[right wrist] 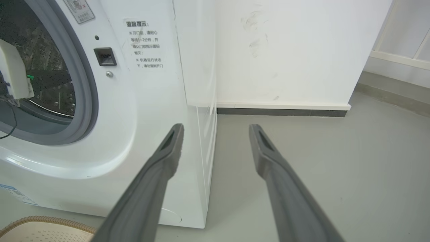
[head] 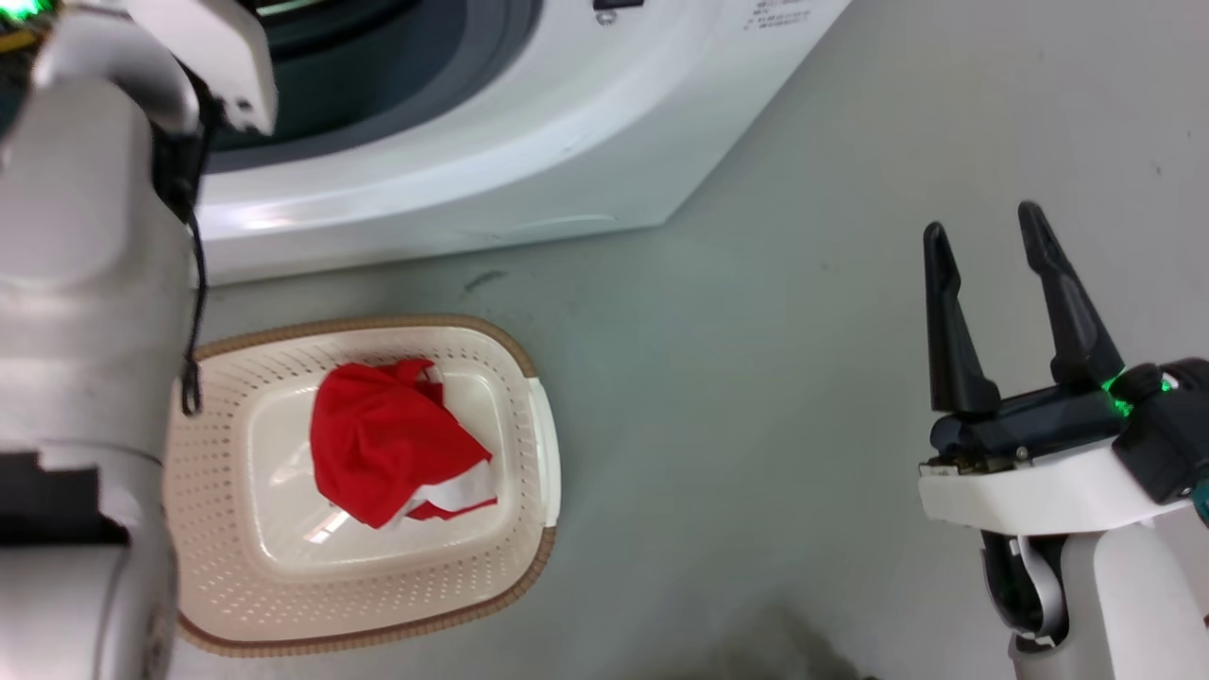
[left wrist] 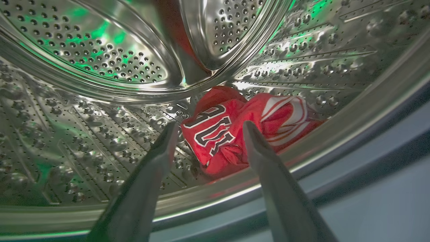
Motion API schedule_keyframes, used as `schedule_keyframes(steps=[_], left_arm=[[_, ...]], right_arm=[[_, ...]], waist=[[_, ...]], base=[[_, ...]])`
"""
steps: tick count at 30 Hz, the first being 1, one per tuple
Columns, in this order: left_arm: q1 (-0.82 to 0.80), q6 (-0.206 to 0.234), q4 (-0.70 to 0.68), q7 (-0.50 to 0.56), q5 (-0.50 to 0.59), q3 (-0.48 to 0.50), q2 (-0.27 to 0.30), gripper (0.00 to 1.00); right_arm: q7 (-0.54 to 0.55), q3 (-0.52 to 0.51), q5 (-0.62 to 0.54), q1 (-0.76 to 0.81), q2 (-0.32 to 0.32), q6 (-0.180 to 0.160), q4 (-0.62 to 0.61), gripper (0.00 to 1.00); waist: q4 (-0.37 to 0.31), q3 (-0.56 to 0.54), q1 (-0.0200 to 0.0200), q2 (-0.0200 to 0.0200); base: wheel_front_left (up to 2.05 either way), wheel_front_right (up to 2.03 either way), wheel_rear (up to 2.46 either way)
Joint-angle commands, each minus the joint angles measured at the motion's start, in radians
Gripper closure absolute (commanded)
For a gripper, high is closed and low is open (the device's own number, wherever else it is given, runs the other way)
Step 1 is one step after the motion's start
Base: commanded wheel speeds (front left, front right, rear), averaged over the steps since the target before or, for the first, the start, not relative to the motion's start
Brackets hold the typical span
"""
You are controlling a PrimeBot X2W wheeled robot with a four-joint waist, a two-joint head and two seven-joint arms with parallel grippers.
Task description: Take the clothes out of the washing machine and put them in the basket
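Jersey (left wrist: 215, 132) lying in drum (left wrist: 100, 50), 12 o'clock past left gripper (left wrist: 210, 125) — fingers spread, holding nothing. Spread too: right gripper (head: 982, 222), waiting at 3 o'clock. Red cloth (head: 392, 439) sitting in basket (head: 378, 326). Next, likely — reaching deeper, pinching jersey.

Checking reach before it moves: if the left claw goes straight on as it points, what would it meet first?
Probably the crumpled red jersey with black numerals, lying low in the perforated steel drum just beyond the left claw; depth is uncertain.

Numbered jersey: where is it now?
Left wrist view: the jersey lies crumpled inside the steel drum, near its front rim, just ahead of the open left claw.
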Motion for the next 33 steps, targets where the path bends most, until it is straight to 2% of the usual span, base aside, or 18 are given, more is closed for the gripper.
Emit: schedule_keyframes(steps=[1,9,12,16,20,25,32,33], left_arm=[[-0.067,-0.005,0.034,0.03,-0.001,-0.008,0.024,0.0],[-0.251,-0.013,0.132,0.13,-0.033,-0.049,0.047,0.0],[-0.344,-0.014,0.175,0.213,-0.071,-0.099,0.035,0.0],[-0.413,-0.014,0.22,0.306,-0.135,-0.118,0.045,0.0],[-0.452,-0.014,0.246,0.366,-0.151,-0.145,0.057,0.0],[-0.478,-0.015,0.28,0.394,-0.152,-0.177,0.084,0.0],[-0.47,-0.015,0.311,0.376,-0.168,-0.203,0.082,0.0],[-0.472,-0.015,0.313,0.365,-0.169,-0.205,0.083,0.61]], right_arm=[[-0.002,-0.003,0.012,-0.029,0.002,-0.001,-0.01,0.0],[-0.002,-0.007,0.049,-0.064,0.002,-0.001,-0.023,0.0],[-0.002,-0.006,0.06,-0.071,0.002,-0.001,-0.028,0.0],[-0.002,0.0,0.07,-0.086,0.002,-0.001,-0.033,0.0],[-0.002,0.002,0.077,-0.085,0.002,-0.001,-0.037,0.0],[-0.002,0.001,0.083,-0.092,0.002,-0.001,-0.04,0.0],[-0.002,-0.001,0.088,-0.095,0.002,-0.001,-0.04,0.0],[-0.002,-0.002,0.087,-0.095,0.002,-0.001,-0.04,0.0]], waist=[[-0.045,0.07,-0.0002,0.0],[-0.084,0.148,-0.0002,0.0],[-0.095,0.183,-0.0002,0.0],[-0.108,0.214,-0.0002,0.0],[-0.118,0.231,-0.0002,0.0],[-0.129,0.25,-0.0002,0.0],[-0.133,0.259,-0.0002,0.0],[-0.133,0.26,-0.0002,0.0]], base=[[0.0,0.0,0.0],[0.0,0.0,0.0],[0.0,0.0,0.0],[0.0,0.0,0.0],[0.0,0.0,0.0],[0.0,0.0,0.0],[0.0,0.0,0.0],[0.0,0.0,0.0]])
